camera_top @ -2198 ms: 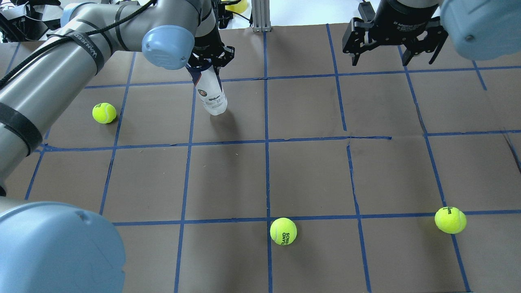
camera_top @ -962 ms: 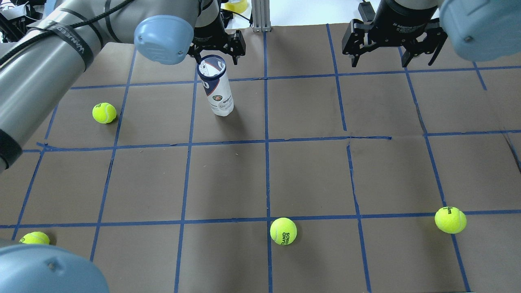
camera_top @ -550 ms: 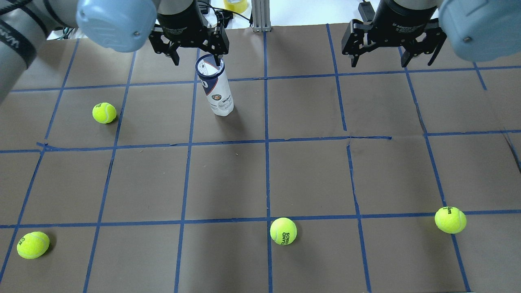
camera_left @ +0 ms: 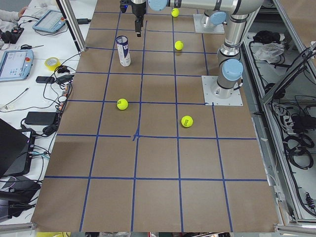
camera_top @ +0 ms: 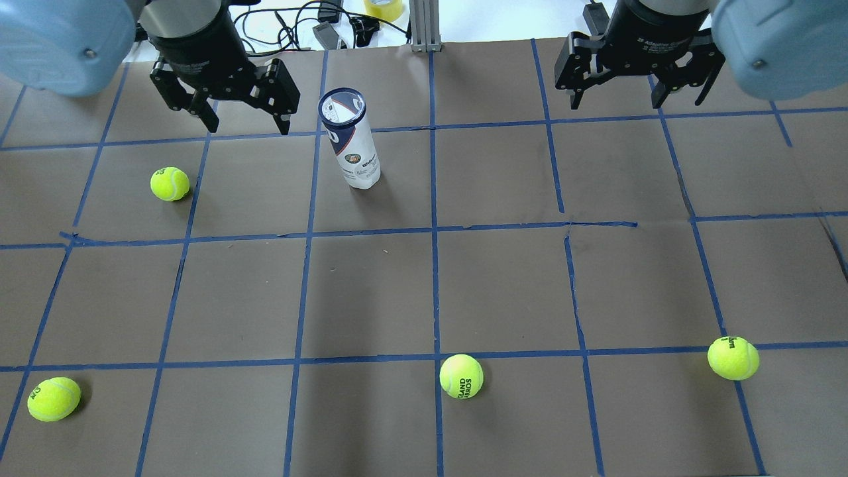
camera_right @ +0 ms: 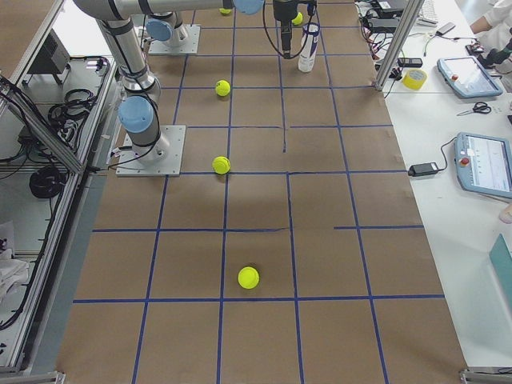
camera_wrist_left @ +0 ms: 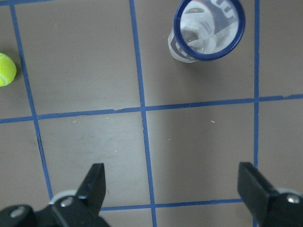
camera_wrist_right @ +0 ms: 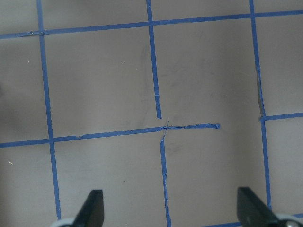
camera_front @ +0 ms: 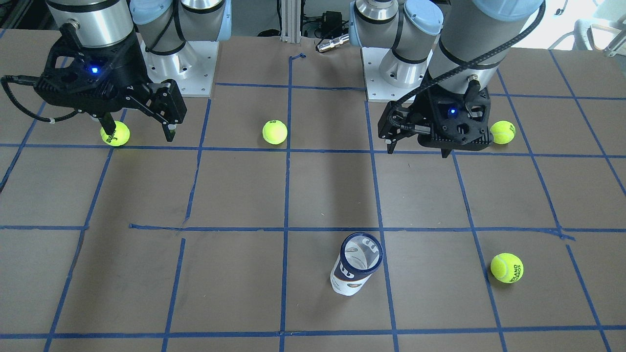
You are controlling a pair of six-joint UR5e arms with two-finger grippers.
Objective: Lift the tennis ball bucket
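Observation:
The tennis ball bucket is a clear tube with a white and navy label and a dark blue rim. It stands upright and open-topped on the brown table; it also shows in the front view and the left wrist view. My left gripper is open and empty, raised to the left of the tube and apart from it; it also shows in the front view and in its wrist view. My right gripper is open and empty at the far right, also seen in the front view.
Several yellow-green tennis balls lie on the blue-taped table: one left of the tube, one at the near left, one near the middle front, one at the near right. Cables and a tape roll lie beyond the far edge.
My left gripper held the tube tilted by its rim, then let go. The tube now stands upright alone. The open gripper has moved left, away from it. The right arm is still.

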